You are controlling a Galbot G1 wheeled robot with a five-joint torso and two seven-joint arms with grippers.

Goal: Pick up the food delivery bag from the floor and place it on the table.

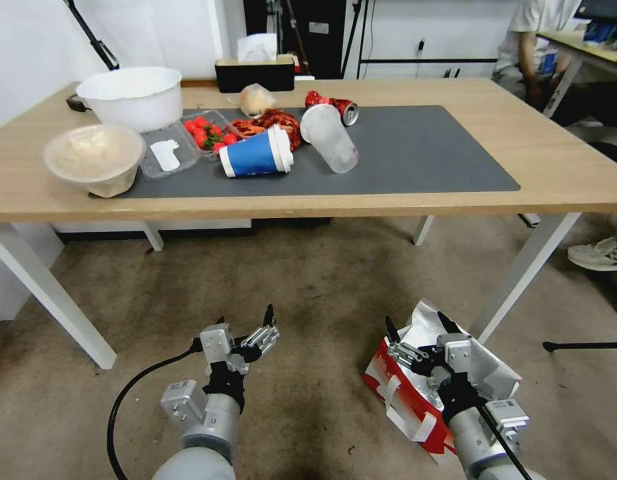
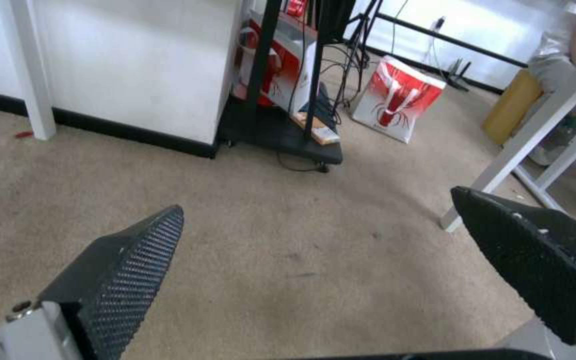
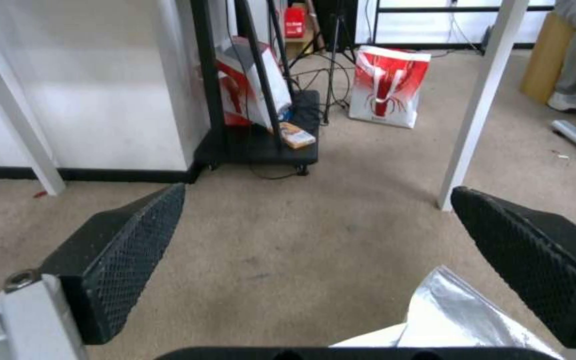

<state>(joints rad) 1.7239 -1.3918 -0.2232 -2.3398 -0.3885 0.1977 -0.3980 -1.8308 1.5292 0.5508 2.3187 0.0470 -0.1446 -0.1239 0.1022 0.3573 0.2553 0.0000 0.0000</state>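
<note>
Our left gripper point(image 1: 245, 320) hangs spread and empty over the floor point(image 1: 308, 293). Our right gripper point(image 1: 415, 327), fingers apart, hovers above the food delivery bag point(image 1: 405, 393), nothing grasped. The lift onto the table point(image 1: 562, 167) remains. We can read no writing, perhaps from distance.

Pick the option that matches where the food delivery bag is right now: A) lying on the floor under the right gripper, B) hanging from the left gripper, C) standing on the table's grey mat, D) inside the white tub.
A: the food delivery bag lies on the floor near a table leg, with the open right gripper over its foil-lined mouth and not yet closed on it.
</note>
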